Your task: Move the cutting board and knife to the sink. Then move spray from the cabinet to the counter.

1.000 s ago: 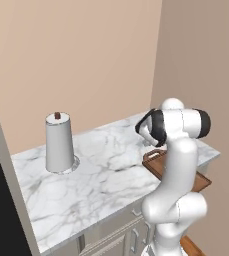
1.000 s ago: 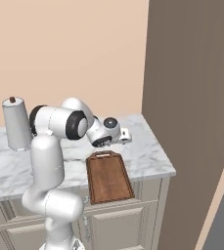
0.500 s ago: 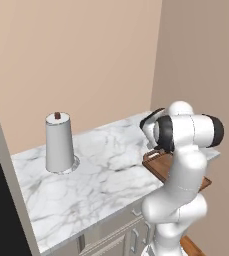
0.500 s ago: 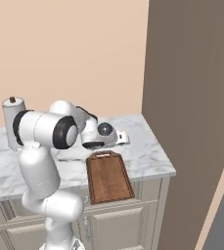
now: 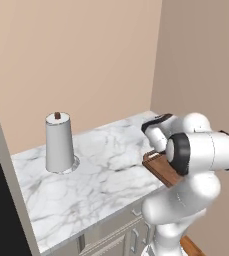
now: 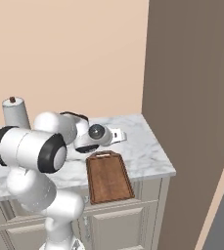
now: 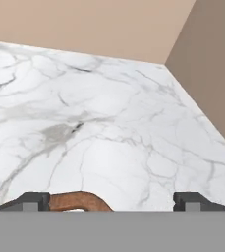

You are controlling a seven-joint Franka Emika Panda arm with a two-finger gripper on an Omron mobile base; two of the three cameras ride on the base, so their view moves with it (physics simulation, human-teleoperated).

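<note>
Reddish-brown and rigid, the cutting board (image 6: 108, 176) lies flat at the marble surface's (image 6: 143, 156) front edge, its curved handle (image 7: 79, 200), likely the surest hold on a heavy slab, between the wide-apart tips of the pincer (image 7: 111, 202).

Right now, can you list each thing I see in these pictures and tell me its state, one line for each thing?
cutting board: lying flat on the counter near its front edge, not held.
board handle: just below the open fingers, not gripped.
gripper: open, holding nothing, hovering low over the handle end of the board.
paper-towel roll: upright on its holder, at the far end of the counter.
counter: white marble, carrying the board and the roll.
</note>
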